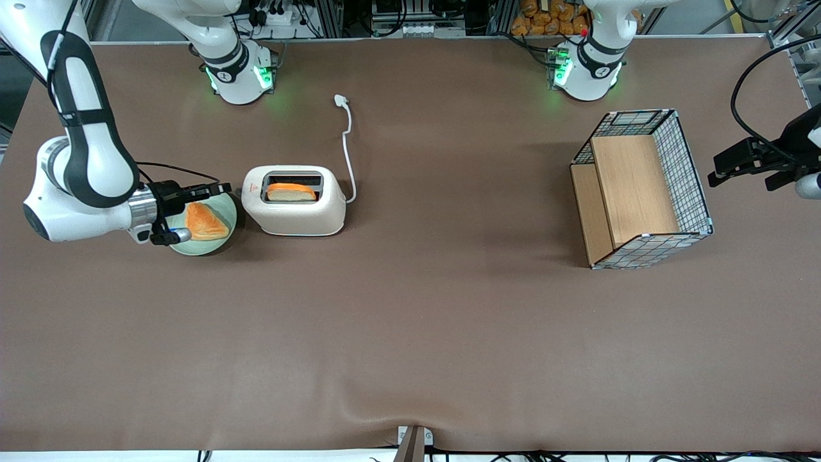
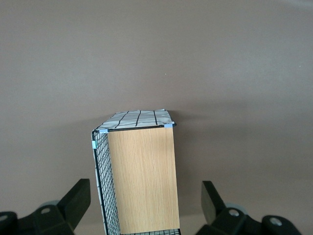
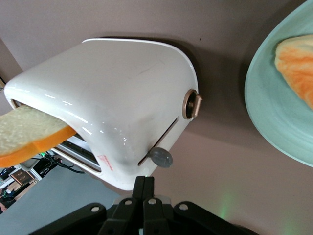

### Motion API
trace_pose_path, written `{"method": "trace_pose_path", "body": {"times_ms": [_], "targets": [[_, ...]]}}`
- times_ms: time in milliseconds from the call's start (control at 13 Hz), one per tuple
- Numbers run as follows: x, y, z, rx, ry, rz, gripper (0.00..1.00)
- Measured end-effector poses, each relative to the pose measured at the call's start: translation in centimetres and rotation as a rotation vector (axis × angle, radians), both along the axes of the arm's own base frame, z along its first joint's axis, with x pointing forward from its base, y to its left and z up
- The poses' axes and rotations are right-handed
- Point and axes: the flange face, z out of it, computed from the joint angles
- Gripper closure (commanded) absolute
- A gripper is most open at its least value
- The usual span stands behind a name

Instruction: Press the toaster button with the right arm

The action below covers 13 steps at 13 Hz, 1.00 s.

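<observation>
The cream-white toaster (image 1: 295,204) stands on the brown table with a slice of bread (image 1: 292,191) sticking up out of one slot. My right arm's gripper (image 1: 223,188) is shut with nothing in it and hovers over the green plate (image 1: 192,248), beside the toaster's end face. In the right wrist view the closed fingertips (image 3: 144,179) point at that end of the toaster (image 3: 117,98). They sit just short of the grey lever knob (image 3: 160,157) in its slot, without touching it. A bronze dial (image 3: 191,104) sits on the same face, and the bread (image 3: 29,137) pokes out of the slot.
A triangular piece of toast (image 1: 205,221) lies on the green plate (image 3: 274,122) under my wrist. The toaster's white cord (image 1: 347,147) runs away from the front camera to its plug (image 1: 340,99). A wire basket with a wooden insert (image 1: 641,189) stands toward the parked arm's end.
</observation>
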Motion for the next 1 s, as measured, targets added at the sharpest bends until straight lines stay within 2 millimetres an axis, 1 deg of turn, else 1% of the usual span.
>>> {"method": "trace_pose_path", "body": {"times_ms": [462, 846, 1000], "targets": [[0.0, 0.4, -2.5, 0.061, 0.017, -0.019, 1.00], [0.0, 0.2, -3.2, 0.073, 0.017, -0.019, 1.00], [0.0, 0.0, -4.1, 0.085, 0.016, -0.017, 1.00]]}}
